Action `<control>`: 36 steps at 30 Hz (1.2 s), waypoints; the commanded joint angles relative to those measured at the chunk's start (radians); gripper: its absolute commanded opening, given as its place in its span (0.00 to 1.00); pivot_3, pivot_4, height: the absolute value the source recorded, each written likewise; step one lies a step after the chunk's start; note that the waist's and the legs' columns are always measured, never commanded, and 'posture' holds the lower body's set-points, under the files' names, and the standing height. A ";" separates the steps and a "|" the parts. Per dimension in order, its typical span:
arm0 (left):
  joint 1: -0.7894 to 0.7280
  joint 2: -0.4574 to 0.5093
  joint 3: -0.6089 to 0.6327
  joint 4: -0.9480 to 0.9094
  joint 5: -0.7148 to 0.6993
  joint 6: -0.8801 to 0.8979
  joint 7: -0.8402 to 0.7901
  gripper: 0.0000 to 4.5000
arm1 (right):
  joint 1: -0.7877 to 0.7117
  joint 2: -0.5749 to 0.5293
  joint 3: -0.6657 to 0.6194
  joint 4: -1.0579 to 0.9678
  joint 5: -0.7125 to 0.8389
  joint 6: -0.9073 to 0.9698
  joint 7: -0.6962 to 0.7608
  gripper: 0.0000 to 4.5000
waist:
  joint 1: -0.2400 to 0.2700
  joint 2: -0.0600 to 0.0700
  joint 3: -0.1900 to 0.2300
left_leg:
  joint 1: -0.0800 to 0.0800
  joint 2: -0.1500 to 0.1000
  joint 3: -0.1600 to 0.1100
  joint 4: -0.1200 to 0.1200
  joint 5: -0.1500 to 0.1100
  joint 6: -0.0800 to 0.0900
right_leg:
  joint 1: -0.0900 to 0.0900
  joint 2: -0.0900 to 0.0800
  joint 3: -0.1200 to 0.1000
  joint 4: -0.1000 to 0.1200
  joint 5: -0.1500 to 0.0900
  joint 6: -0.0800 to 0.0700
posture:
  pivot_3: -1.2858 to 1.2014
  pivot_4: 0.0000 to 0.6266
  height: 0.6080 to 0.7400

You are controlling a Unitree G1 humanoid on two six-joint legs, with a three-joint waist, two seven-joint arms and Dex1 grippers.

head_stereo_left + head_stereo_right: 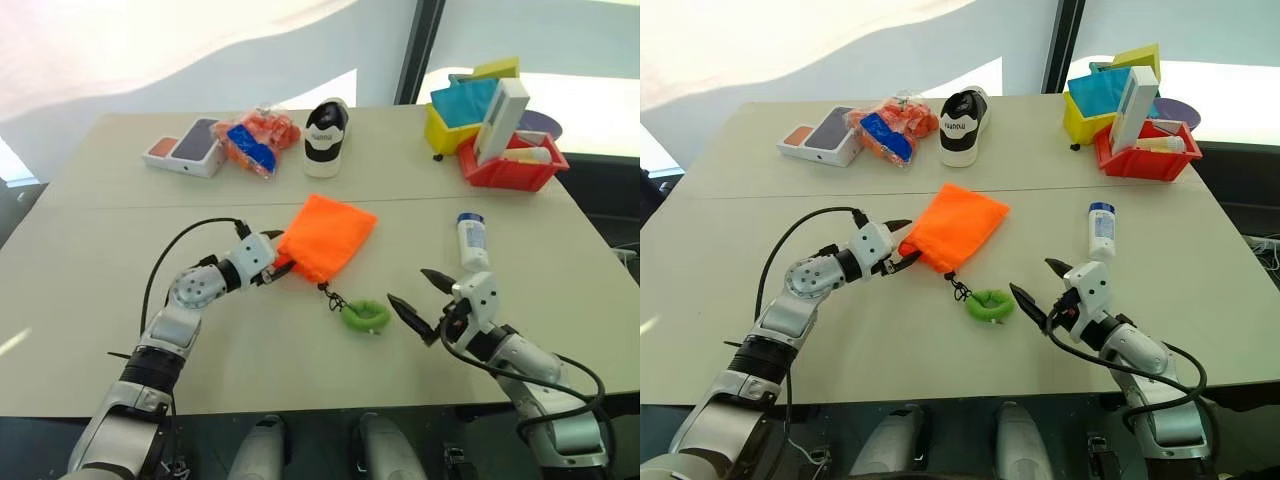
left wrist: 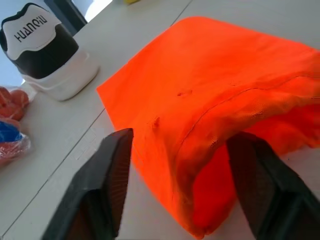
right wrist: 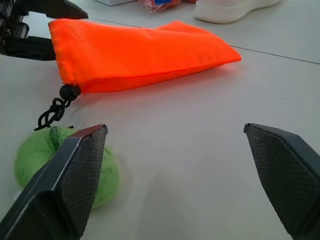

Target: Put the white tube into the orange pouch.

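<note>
While the left gripper fingers straddle the orange pouch mouth, not yet clamped, pinch one layer only; right gripper fingers wide apart.

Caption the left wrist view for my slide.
Left gripper fingers straddling the open end of the orange pouch.

The bright orange fabric pouch lies mid-worktop — the small white plastic tube well apart, toward the right edge.
</note>
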 commanded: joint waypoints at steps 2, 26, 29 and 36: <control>0.002 0.011 0.017 -0.011 -0.016 -0.036 -0.021 0.13 | 0.006 0.002 -0.040 -0.018 0.004 -0.023 -0.016 1.00 | 0.001 0.000 0.000 | 0.000 0.000 0.000 0.000 0.000 0.000 | 0.000 0.000 0.000 0.000 0.000 0.000 | 0.52 0.24 1.00; 0.239 0.032 0.094 -0.455 -0.129 0.303 0.002 0.00 | -0.348 0.069 -0.195 0.478 -0.153 -0.030 -0.425 1.00 | -0.003 0.001 0.000 | 0.001 0.000 0.000 0.000 0.000 0.000 | 0.000 0.000 0.001 0.002 0.000 -0.001 | 0.52 0.24 1.00; 0.236 0.025 0.087 -0.462 -0.121 0.320 0.007 0.00 | -0.377 0.082 -0.208 0.524 -0.139 -0.030 -0.423 1.00 | -0.003 0.001 0.000 | 0.001 0.000 0.001 0.000 0.000 0.000 | 0.000 0.000 0.001 0.002 0.000 -0.001 | 0.52 0.24 1.00; 0.215 0.014 0.074 -0.429 -0.107 0.321 0.012 0.00 | -0.393 0.094 -0.219 0.551 -0.128 -0.057 -0.425 0.88 | -0.003 0.001 0.000 | 0.001 0.000 0.001 0.000 0.000 0.000 | 0.000 0.000 0.001 0.002 0.001 -0.001 | 0.52 0.24 1.00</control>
